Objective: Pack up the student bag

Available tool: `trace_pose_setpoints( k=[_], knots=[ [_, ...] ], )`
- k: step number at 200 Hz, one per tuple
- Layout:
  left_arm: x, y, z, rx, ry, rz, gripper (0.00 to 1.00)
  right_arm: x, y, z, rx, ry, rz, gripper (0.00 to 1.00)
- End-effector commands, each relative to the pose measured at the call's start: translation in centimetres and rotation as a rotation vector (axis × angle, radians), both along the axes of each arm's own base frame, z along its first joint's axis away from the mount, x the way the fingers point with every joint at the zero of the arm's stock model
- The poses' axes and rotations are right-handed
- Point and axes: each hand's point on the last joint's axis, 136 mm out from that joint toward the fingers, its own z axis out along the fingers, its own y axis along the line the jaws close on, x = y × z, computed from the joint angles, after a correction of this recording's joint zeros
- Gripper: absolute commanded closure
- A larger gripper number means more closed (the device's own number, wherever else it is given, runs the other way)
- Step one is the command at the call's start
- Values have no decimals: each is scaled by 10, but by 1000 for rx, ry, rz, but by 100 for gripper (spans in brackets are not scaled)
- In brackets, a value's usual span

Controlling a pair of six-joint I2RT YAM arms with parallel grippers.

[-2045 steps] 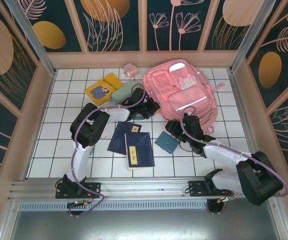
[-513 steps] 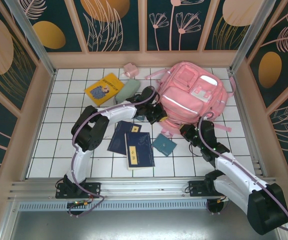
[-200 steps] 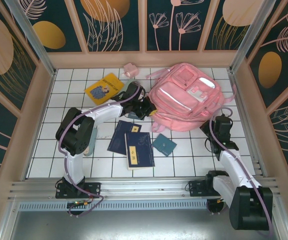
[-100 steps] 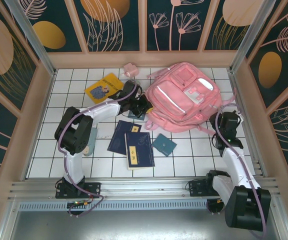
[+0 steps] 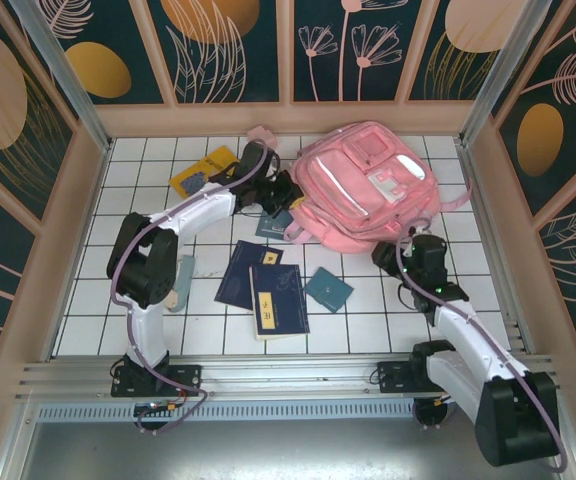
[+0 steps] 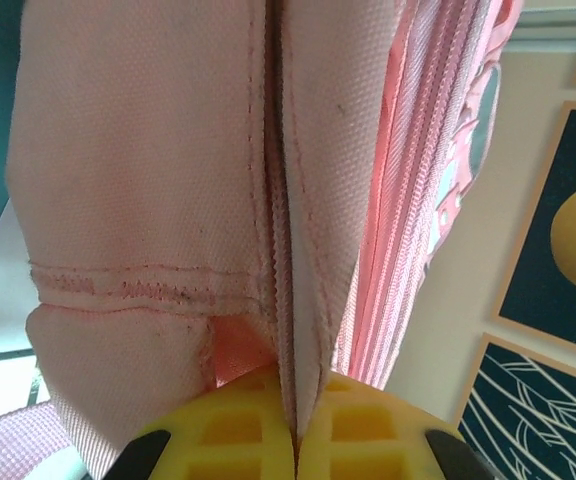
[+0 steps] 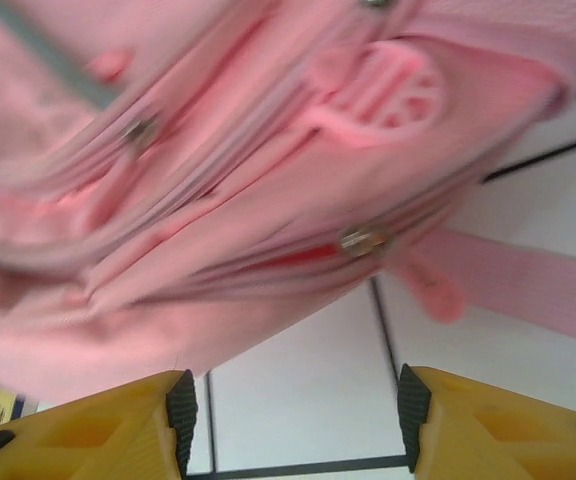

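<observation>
While the left end effector (image 6: 296, 435) pinches a seam of the pink backpack (image 5: 363, 195) at the far right of the table (image 5: 108, 260), the right end effector (image 7: 293, 415) gapes wide just beside its near edge.

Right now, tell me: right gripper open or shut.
Open. On the right gripper, the fingers stand apart over bare tile, nothing between them; the student bag lies beyond.

The student bag (image 5: 363, 190) lies on the worktop (image 5: 98, 250) toward 1 o'clock. The left gripper (image 5: 290, 192) meets its 9 o'clock edge. The right gripper (image 5: 405, 248) sits near its 5 o'clock. At centre the upper book (image 5: 279, 300) overlaps the lower book (image 5: 240, 275), and the booklet (image 5: 328, 290) lies just beside them at 3 o'clock.
</observation>
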Motion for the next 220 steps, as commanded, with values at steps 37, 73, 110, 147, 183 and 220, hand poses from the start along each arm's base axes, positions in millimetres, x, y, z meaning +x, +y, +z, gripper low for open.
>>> trace_pose_setpoints(
  k=[37,73,110,147,183,220],
  knots=[
    [32,33,59,-50,-139,49,100,25,5,20,-163,-38,29,41],
    [44,48,69,-63,-157,68,100,31,8,6,-242,85,80,41],
    [47,46,73,-72,-164,48,100,29,26,-21,-225,186,190,42],
    [50,45,74,-85,-164,41,100,39,37,-38,-207,236,230,41],
    [49,42,71,-102,-153,27,100,59,34,-47,-251,258,216,38],
    [48,41,67,-104,-147,20,100,70,53,-36,-188,226,292,56]
  ],
)
